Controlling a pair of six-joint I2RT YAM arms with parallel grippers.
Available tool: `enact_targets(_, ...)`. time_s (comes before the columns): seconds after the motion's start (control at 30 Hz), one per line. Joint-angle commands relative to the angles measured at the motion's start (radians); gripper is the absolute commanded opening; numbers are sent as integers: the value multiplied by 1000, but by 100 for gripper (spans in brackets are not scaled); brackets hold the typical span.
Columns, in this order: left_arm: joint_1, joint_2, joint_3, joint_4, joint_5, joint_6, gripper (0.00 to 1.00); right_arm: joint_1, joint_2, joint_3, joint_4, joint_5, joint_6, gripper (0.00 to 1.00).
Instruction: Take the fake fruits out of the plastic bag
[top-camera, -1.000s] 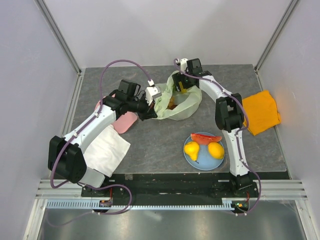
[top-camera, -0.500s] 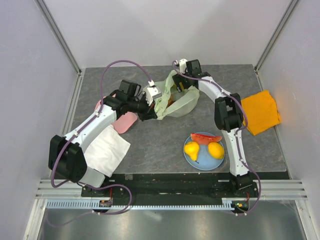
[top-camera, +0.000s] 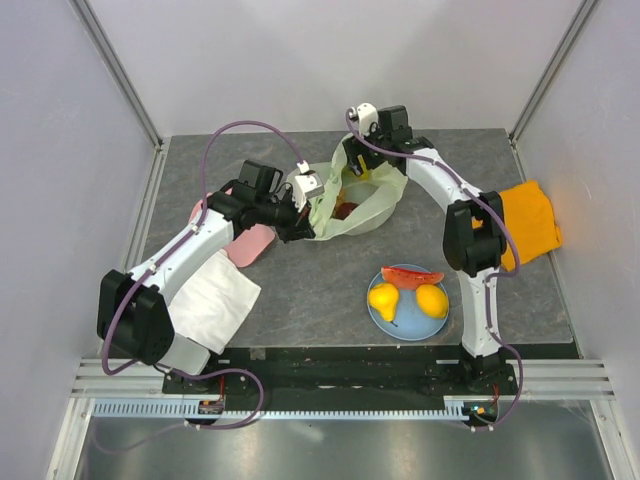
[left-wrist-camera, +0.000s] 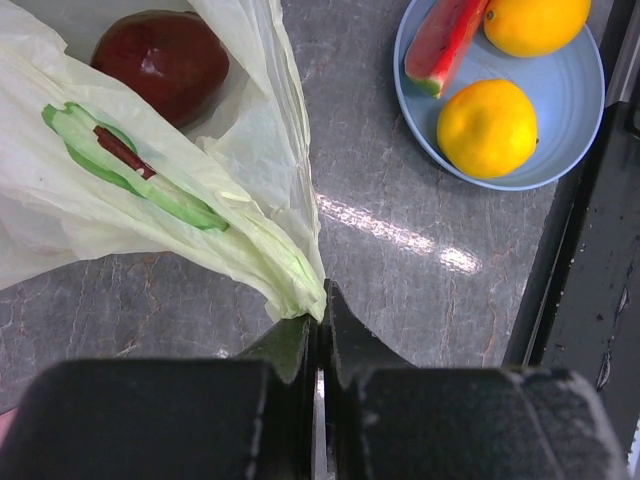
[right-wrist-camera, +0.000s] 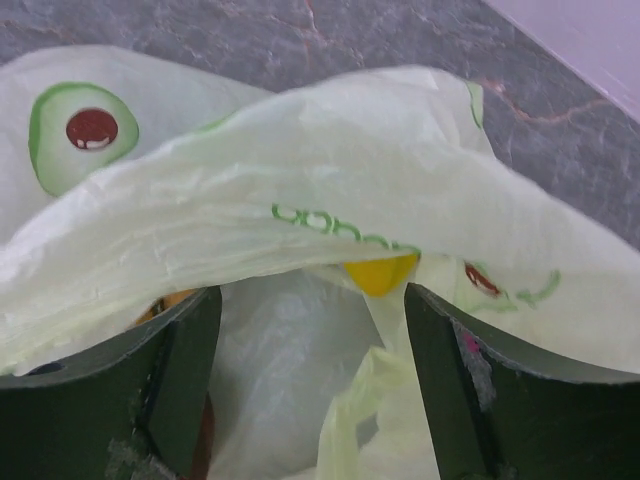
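Observation:
The pale yellow-green plastic bag (top-camera: 372, 205) lies open at the back middle of the table. My left gripper (top-camera: 300, 228) is shut on its near-left edge; the left wrist view shows the pinched plastic (left-wrist-camera: 290, 285) at the gripper (left-wrist-camera: 318, 318) and a dark red fruit (left-wrist-camera: 160, 62) inside the bag. My right gripper (top-camera: 357, 172) is open over the bag's far side. In the right wrist view the right gripper (right-wrist-camera: 310, 370) straddles the bag (right-wrist-camera: 300, 190), and a yellow fruit (right-wrist-camera: 378, 272) peeks from under a fold. Nothing is between the jaws but loose plastic.
A light-blue plate (top-camera: 385, 315) near the front right holds two yellow fruits (top-camera: 432, 300) and a red slice (top-camera: 410, 275); it also shows in the left wrist view (left-wrist-camera: 575, 120). An orange cloth (top-camera: 525, 222) lies right, and a white cloth (top-camera: 215, 300) and a pink tray or plate lie left.
My right gripper has risen, and the bag's top has shifted and reshaped with it. My left gripper has held still on the bag's edge.

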Motion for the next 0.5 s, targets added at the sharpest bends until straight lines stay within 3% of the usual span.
enact_targets(0.0,-4,6,18,22,35,-36,2,8,119,117,10,-32,23,81)
enact_targets(0.17,-4,2,10,14,40,-33,2,10,253,278,7,-15,28,82)
enact_targets(0.23,-4,2,4,11,43,-33,2,13,284,336,8,28,16,88)
enact_targets(0.47,-4,12,7,8,52,-38,1,28,399,426,34,143,-65,93)
